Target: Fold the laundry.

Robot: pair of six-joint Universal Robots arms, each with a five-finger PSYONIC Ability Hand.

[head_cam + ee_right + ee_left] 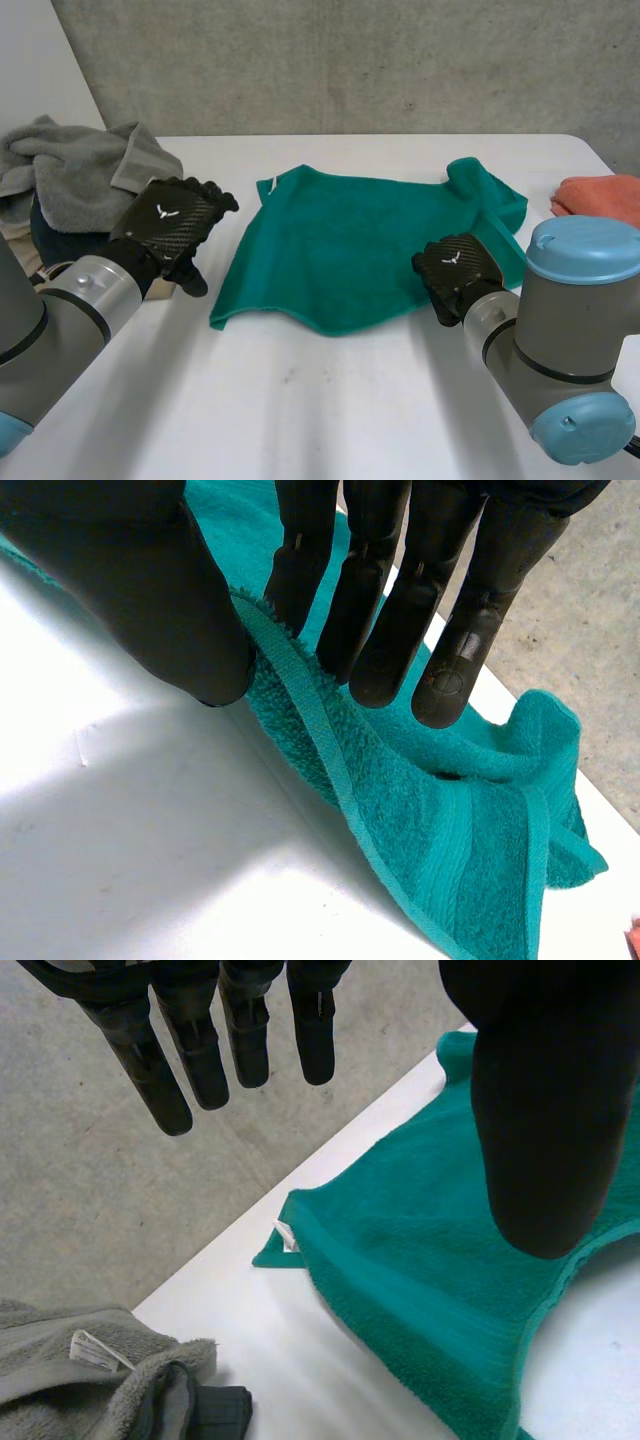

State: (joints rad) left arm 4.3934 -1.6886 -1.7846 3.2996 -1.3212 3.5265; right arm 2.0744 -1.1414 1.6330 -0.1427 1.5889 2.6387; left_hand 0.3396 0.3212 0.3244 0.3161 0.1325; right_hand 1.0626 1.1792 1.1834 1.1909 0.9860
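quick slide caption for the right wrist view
Right hand pinches the hemmed edge of a teal terry towel lying on the white table

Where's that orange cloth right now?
In the head view the orange cloth lies at the far right edge of the table, on the robot's right side, just right of the green towel and not touching it.
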